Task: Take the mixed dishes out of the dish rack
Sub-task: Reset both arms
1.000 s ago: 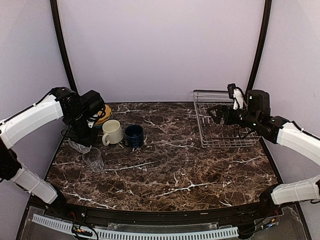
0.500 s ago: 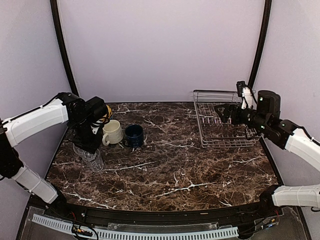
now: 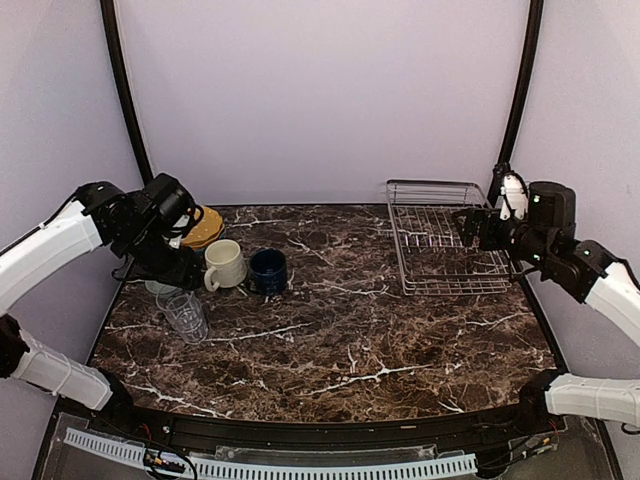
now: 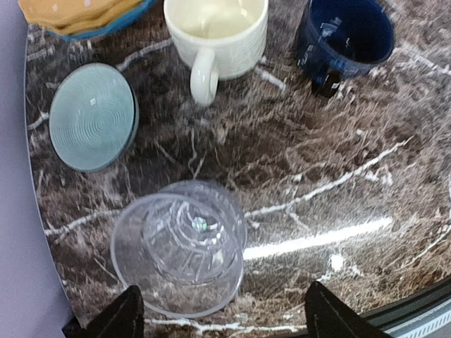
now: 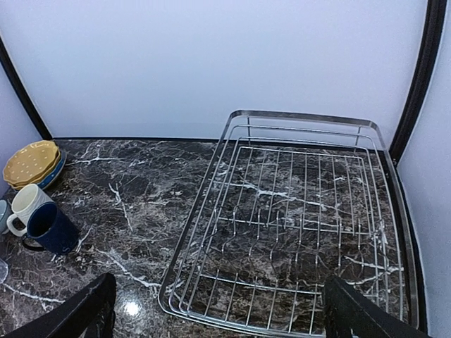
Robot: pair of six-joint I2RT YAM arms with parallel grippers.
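A dark marbled desk [image 3: 350, 340] carries the silver wire dish rack [image 3: 445, 288] at its far right corner. The dishes stand grouped at the far left, well apart from the rack. The yellow plates [image 4: 70, 10] are stacked on a blue dotted plate [image 4: 106, 24]. The cream mug [image 3: 225, 265] and dark navy mug [image 3: 268, 270] sit upright side by side, just in front. The pale greenish bowl [image 4: 91, 116] lies left of the cream mug, and two nested clear glass tumblers stand upright nearer the front. The left gripper [image 4: 225, 317] hangs above the tumblers, jaws released and wide apart. The right gripper [image 5: 229, 310] hovers over the rack, jaws likewise spread, holding nothing.
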